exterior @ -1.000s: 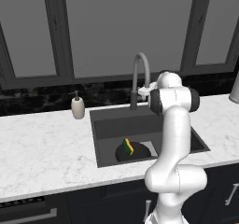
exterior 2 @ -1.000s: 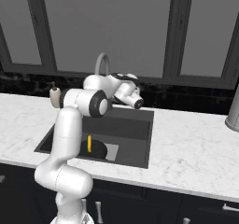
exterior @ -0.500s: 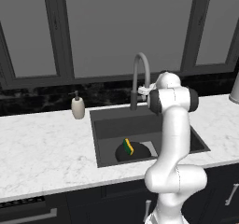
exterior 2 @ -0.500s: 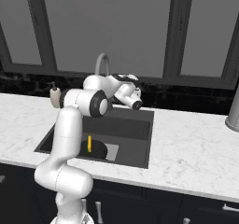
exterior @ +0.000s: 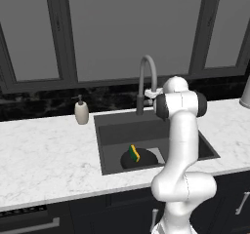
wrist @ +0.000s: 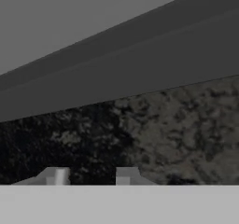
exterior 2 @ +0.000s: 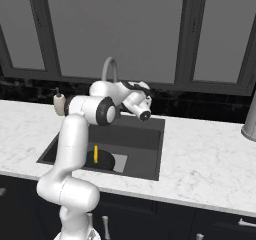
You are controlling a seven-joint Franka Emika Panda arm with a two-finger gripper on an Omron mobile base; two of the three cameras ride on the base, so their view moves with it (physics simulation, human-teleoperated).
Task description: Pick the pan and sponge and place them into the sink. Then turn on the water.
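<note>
The robot's own forearm hides most of the gripper near the faucet, but its jaws are apart and holding nothing. The pan lies in the sink at about 7 o'clock, the sponge standing on it

black pan in dark sink, yellow-green sponge on it

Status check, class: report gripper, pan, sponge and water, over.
Gripper up by the faucet, open and empty. Pan and sponge in sink. No water visible.
</note>
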